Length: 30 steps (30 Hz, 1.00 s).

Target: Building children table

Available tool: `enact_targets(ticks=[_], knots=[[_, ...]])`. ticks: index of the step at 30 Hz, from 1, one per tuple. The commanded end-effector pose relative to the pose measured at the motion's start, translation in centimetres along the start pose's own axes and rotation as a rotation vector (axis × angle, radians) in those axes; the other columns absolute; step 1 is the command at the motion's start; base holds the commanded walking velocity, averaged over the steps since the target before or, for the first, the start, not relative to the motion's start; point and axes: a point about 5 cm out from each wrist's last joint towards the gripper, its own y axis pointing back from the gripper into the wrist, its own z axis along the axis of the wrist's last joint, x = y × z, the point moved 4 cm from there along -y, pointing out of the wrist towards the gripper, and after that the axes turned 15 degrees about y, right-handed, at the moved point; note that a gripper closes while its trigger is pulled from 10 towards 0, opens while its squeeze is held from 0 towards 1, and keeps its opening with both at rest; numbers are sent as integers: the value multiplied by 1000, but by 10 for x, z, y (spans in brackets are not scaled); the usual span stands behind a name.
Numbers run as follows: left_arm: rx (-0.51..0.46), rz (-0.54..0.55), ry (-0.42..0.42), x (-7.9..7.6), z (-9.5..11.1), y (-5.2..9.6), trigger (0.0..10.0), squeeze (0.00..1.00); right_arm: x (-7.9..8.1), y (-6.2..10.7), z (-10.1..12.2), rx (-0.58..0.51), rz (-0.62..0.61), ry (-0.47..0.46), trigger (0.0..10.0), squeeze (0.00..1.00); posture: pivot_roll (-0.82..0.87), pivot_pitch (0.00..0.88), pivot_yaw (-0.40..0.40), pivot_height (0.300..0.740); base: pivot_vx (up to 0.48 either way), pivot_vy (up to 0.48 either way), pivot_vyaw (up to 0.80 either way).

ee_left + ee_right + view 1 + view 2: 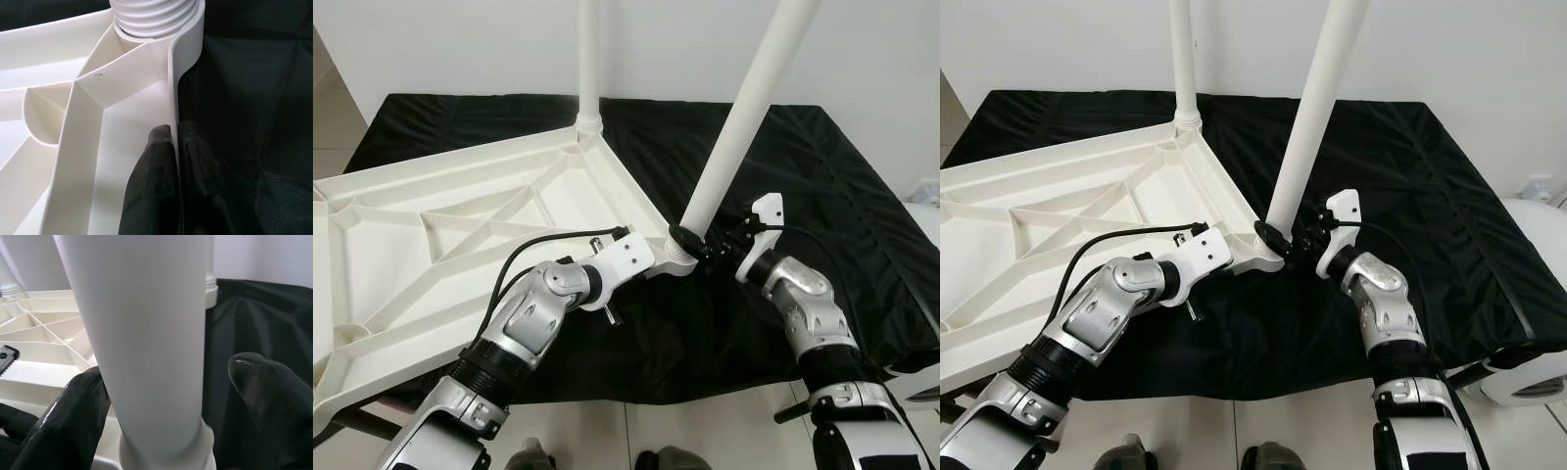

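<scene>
leg (pixel 744 117): light, stiff, slick plastic, grab low | right tool (pixel 166 396) straddles it, fingers apart | left tool (pixel 173 147) pinches tabletop (pixel 431 225) rim, frame center

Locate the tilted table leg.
The tilted table leg rises from the upturned tabletop's near corner, centre of the head view, right gripper at its base.

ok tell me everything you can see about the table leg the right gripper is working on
The leaning leg is a smooth white tube, plastic by its look, widening upward out of frame. It tilts toward the robot's right, its foot at the near corner socket of the upside-down white tabletop, not yet upright like the far leg. The right gripper straddles its base, one finger against it, the other apart. The left gripper pinches the tabletop's rim nearby.
</scene>
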Motion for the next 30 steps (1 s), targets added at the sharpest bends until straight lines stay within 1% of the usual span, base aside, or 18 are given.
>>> enact_targets(ticks=[1,2,3,5,6,7,8,9,10,18,19,20,21,22,23,27,29,30], knots=[[-28,10,-28,-3,7,-1,10000,0,-4,-1,-1,-2,6,10,9412,0,16,0,-67,740,0,0,0],[-28,10,-28,-3,7,-1,10000,0,-4,-1,-1,-2,6,10,9412,0,16,0,-67,740,0,0,0],[-28,9,-29,-3,8,-2,10000,0,-4,-4,-1,-5,19,16,10000,0,18,0,-67,740,0,0,0],[-28,9,-29,-3,8,-2,10000,0,-4,-4,-1,-5,19,16,10000,0,18,0,-67,740,0,0,0],[-29,10,-29,-3,8,-2,10000,0,-5,-6,-1,-5,22,18,9804,0,18,0,-68,740,0,0,0],[-29,11,-30,-2,9,-2,10000,0,-6,-8,-1,-3,25,19,4510,0,19,0,-69,740,0,0,0],[-30,13,-30,-2,9,-2,10000,0,-7,-9,-2,0,26,18,2235,0,21,0,-71,740,0,0,0],[-30,13,-30,-2,9,-2,10000,0,-7,-9,-2,0,26,18,2235,0,21,0,-71,740,0,0,0],[-30,15,-30,-1,10,-2,10000,0,-8,-10,-3,1,32,13,0,0,22,0,-73,740,0,0,0],[-36,21,-25,0,12,-2,10000,0,-4,-7,-8,8,67,1,0,0,21,0,-73,740,0,0,0],[-37,20,-25,0,12,-2,10000,0,-3,-6,-9,9,66,0,275,0,21,0,-72,740,0,0,0],[-37,20,-25,0,12,-2,10000,0,-3,-6,-9,9,66,0,275,0,21,0,-72,740,0,0,0],[-37,20,-25,0,12,-2,10000,0,-4,-6,-10,10,60,-2,4863,0,21,0,-72,740,0,0,0],[-37,20,-25,0,12,-2,10000,0,-4,-6,-10,10,60,-2,4863,0,21,0,-72,740,0,0,0],[-37,19,-26,-1,11,-1,10000,0,-3,-5,-11,7,51,-5,10000,0,15,0,-69,740,0,0,0],[-37,16,-25,-2,11,-2,10000,0,-1,-5,-9,-8,28,-8,10000,0,12,0,-72,740,0,0,0],[-38,14,-22,-3,11,-2,10000,0,0,-6,-6,-31,-24,-13,10000,0,7,6,-74,740,0,0,0],[-38,14,-22,-3,11,-2,10000,0,0,-6,-6,-31,-24,-13,10000,0,7,6,-74,740,0,0,0]])
